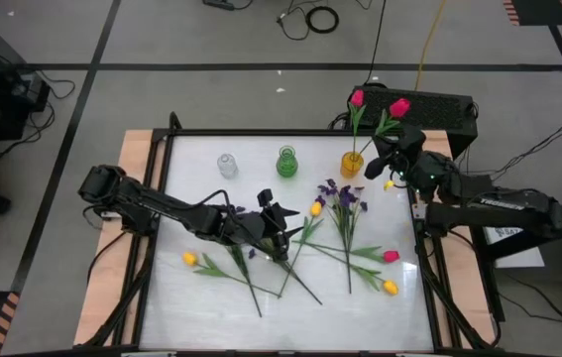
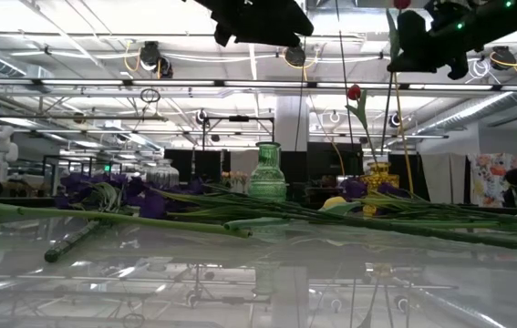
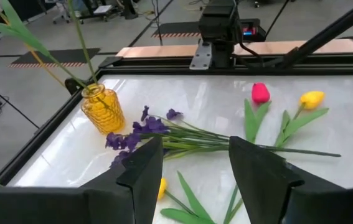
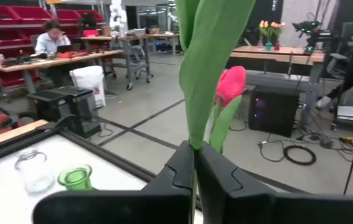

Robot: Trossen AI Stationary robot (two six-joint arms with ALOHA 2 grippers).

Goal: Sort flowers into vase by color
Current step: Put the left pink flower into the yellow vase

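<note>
My right gripper [image 1: 388, 159] hangs above the table's far right, beside the yellow vase [image 1: 352, 164], shut on a pink tulip [image 1: 399, 107]. A second pink tulip [image 1: 357, 97] stands with its stem in that vase. Near the table's middle my left gripper [image 1: 276, 220] is open above the table, and nothing shows between its fingers [image 3: 257, 174]. Yellow tulips [image 1: 189, 259], a purple bunch [image 1: 345, 195] and another pink tulip [image 1: 391, 256] lie flat on the table. A clear vase [image 1: 226, 165] and a green vase [image 1: 287, 162] stand at the far side. My right gripper pinches the pink tulip's green stem and leaf [image 4: 196, 127] between its two fingers. The fingers are level and lie across the stem. The stem stands upright with the bud above the gripper, clear of the table. Its lower part [image 2: 395, 100] hangs toward the yellow vase; whether it is inside, I cannot tell.
The flowers' stems cross one another at the table's middle and near right. A black frame [image 1: 290, 132] edges the white table top. A black box [image 1: 429, 104] sits behind the far right corner. People and workbenches show in the room beyond.
</note>
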